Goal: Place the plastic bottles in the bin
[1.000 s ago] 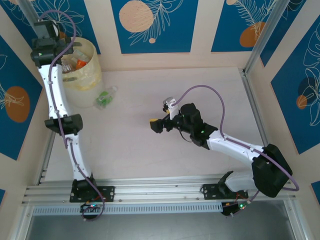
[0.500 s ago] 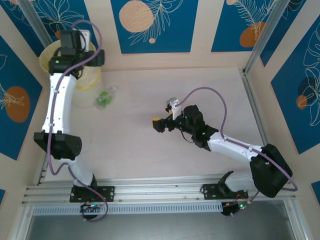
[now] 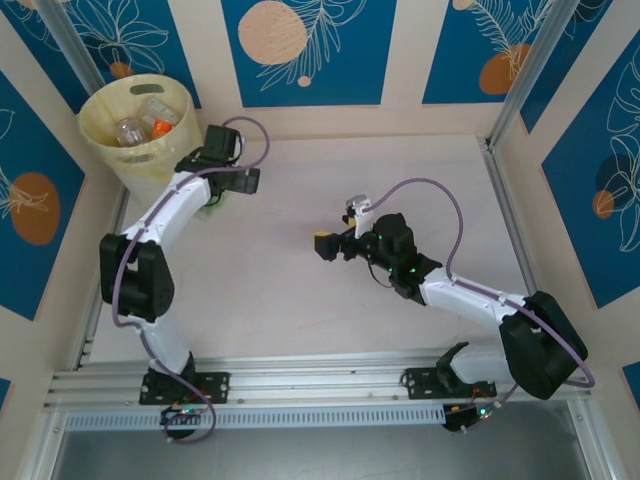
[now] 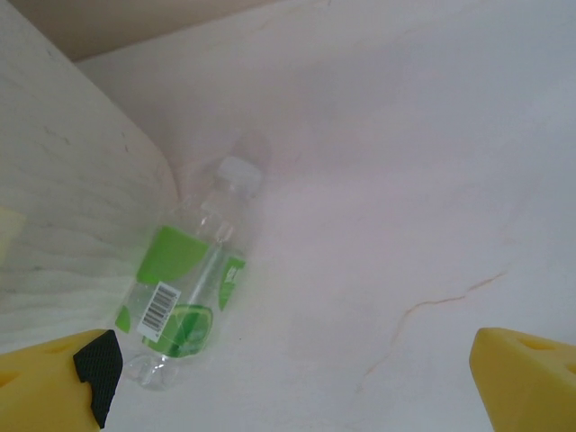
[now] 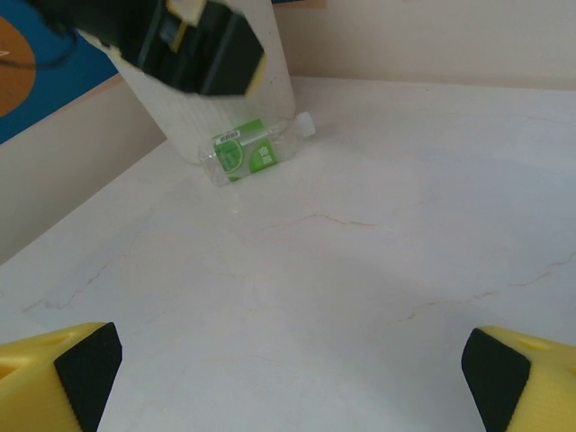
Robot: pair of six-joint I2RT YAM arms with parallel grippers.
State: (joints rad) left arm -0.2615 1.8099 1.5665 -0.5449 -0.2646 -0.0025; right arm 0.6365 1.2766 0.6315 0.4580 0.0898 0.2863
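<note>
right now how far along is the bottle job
Done: several bottles lie in the bin. In hand: nothing gripped; the open left gripper hangs above the green-label bottle lying beside the bin. Left: grasping and dropping in that last visible bottle. The right gripper sits open mid-table.

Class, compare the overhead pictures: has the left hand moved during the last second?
Yes. The left hand has swung from above the bin, rightward and nearer, to hover over the green-labelled bottle beside it.

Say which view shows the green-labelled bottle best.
Left wrist: the green-labelled bottle is close, its label clear. Right wrist shows it small beside the bin; from above the left arm mostly hides it.
</note>
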